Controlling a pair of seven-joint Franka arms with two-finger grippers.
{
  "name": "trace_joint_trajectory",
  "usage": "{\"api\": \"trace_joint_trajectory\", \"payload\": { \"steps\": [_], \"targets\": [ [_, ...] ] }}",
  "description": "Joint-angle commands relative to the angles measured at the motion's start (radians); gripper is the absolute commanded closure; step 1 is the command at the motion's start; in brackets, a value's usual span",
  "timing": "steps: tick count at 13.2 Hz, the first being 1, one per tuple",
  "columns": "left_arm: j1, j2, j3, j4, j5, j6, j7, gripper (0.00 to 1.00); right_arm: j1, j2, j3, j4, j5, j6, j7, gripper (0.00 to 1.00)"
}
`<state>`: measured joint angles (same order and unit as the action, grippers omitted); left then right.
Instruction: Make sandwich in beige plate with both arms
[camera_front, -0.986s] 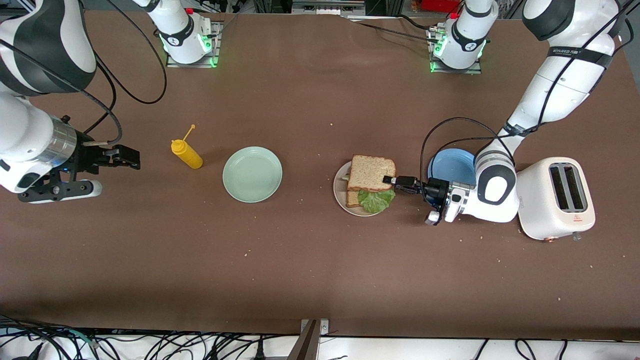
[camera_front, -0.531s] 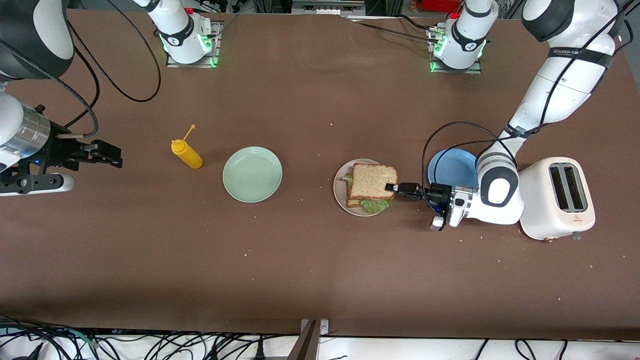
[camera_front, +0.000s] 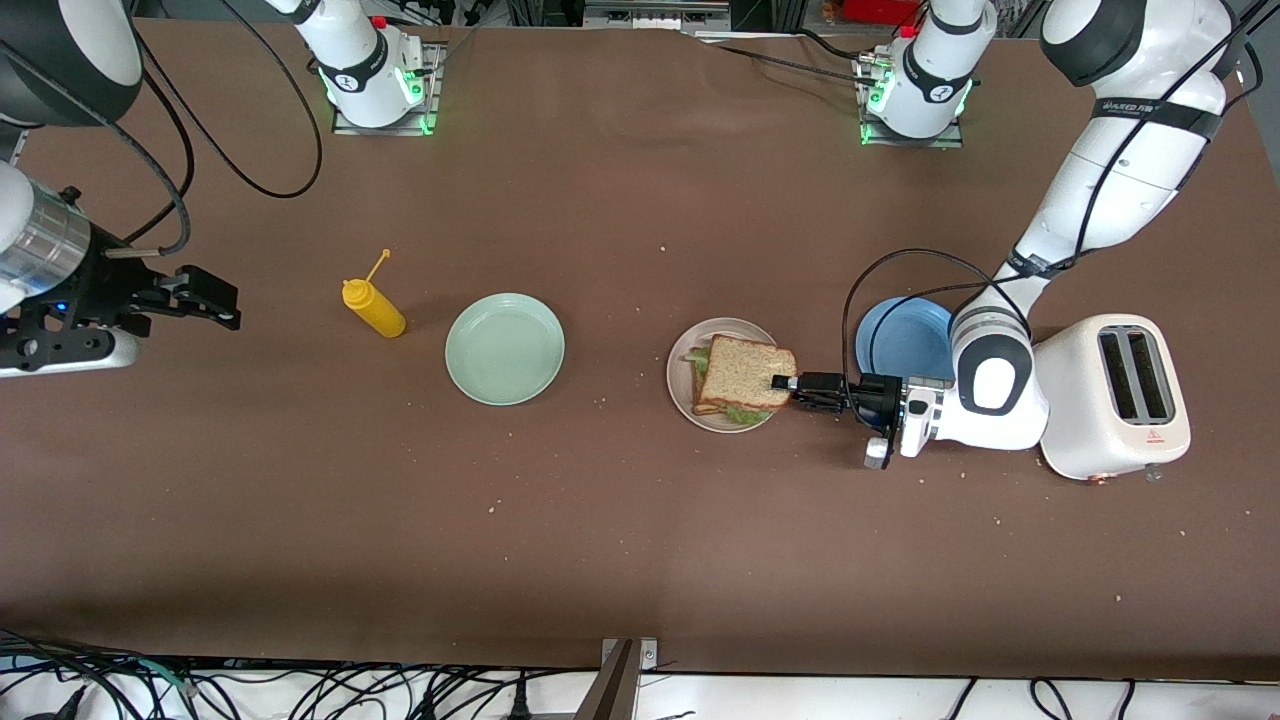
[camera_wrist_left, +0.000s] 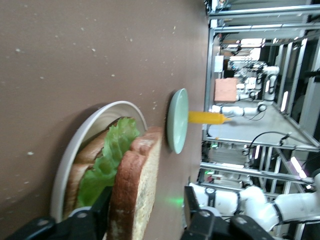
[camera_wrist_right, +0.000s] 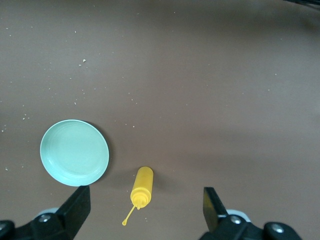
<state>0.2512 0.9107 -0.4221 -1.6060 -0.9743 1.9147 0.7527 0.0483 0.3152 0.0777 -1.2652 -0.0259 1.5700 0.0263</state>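
Since the earlier frame, top slice lowered onto sandwich (camera_front: 742, 377) in beige plate (camera_front: 681, 380), mid-surface. Left gripper (camera_front: 785, 384): jaws parted around top slice's edge. Right gripper (camera_front: 222, 297): waiting near the surface's edge at the right arm's end, jaws wide, empty.

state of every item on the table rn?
sandwich: stacked, top slice on
beige plate: holds sandwich
green plate: empty
blue plate: empty
mustard bottle: standing upright
toaster: slots empty
left gripper: open at top slice
right gripper: open, waiting
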Motion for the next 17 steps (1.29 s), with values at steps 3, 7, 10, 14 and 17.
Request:
{"api": "trace_joint_trajectory", "payload": {
  "steps": [3,7,10,14,17],
  "targets": [
    [-0.006,-0.056,0.008,0.017,0.167,0.012,-0.001,0.00,0.002,0.018,0.007,0.001,-0.003,0.013,0.001,0.00],
    [-0.001,-0.153,0.005,0.017,0.438,0.000,-0.149,0.00,-0.002,0.022,0.005,-0.005,-0.023,0.010,-0.005,0.00],
    [-0.003,-0.280,0.002,0.015,0.642,-0.080,-0.304,0.00,-0.001,0.022,0.005,-0.010,-0.025,0.007,0.004,0.00],
    [0.005,-0.478,0.005,0.018,0.805,-0.222,-0.427,0.00,0.007,0.013,0.005,-0.023,-0.040,0.004,0.012,0.00],
    [0.002,-0.629,-0.007,0.017,1.001,-0.279,-0.527,0.00,0.018,0.010,0.008,-0.023,-0.097,0.005,0.024,0.00]
  ]
}}
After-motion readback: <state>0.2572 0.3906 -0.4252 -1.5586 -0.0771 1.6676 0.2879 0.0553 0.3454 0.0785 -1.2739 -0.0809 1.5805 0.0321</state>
